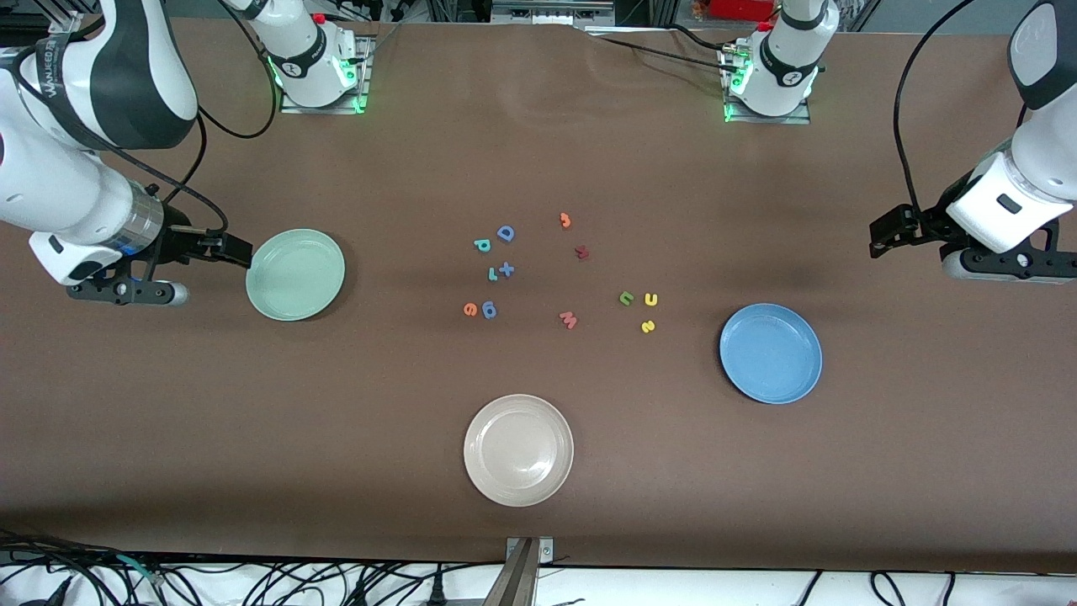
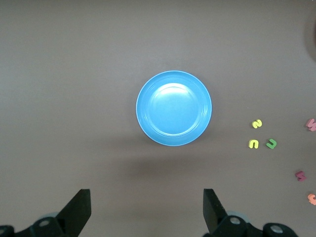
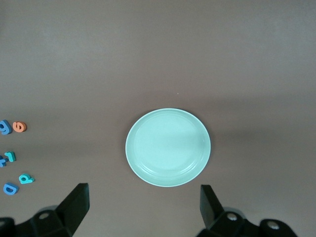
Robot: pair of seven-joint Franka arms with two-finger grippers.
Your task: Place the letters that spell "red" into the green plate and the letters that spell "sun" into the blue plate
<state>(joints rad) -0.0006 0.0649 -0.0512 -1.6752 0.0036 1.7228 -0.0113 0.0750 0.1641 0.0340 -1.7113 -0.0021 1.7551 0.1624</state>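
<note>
The pale green plate point(image 1: 295, 274) point(image 3: 168, 147) lies toward the right arm's end of the table and holds nothing. My right gripper point(image 1: 236, 250) point(image 3: 144, 205) hovers open beside its rim. The blue plate point(image 1: 771, 353) point(image 2: 174, 108) lies bare toward the left arm's end, with my left gripper point(image 1: 880, 239) point(image 2: 146, 207) open and apart from it. Mid-table lie the orange "e" point(image 1: 470, 310) point(image 3: 19, 127), teal "r" point(image 1: 493, 274) point(image 3: 10, 157) and teal "d" point(image 1: 482, 245) point(image 3: 25, 178). Closer to the blue plate are the yellow "s" point(image 1: 648, 326) point(image 2: 256, 124), yellow "u" point(image 1: 650, 299) point(image 2: 253, 143) and green "n" point(image 1: 626, 298) point(image 2: 271, 143).
A beige plate point(image 1: 518, 449) sits nearest the front camera. Other letters lie among the task ones: a blue "D" point(image 1: 506, 233), a blue plus point(image 1: 506, 269), a blue piece point(image 1: 489, 310), an orange hook point(image 1: 565, 220), a dark red piece point(image 1: 581, 252) and a red "w" point(image 1: 569, 320).
</note>
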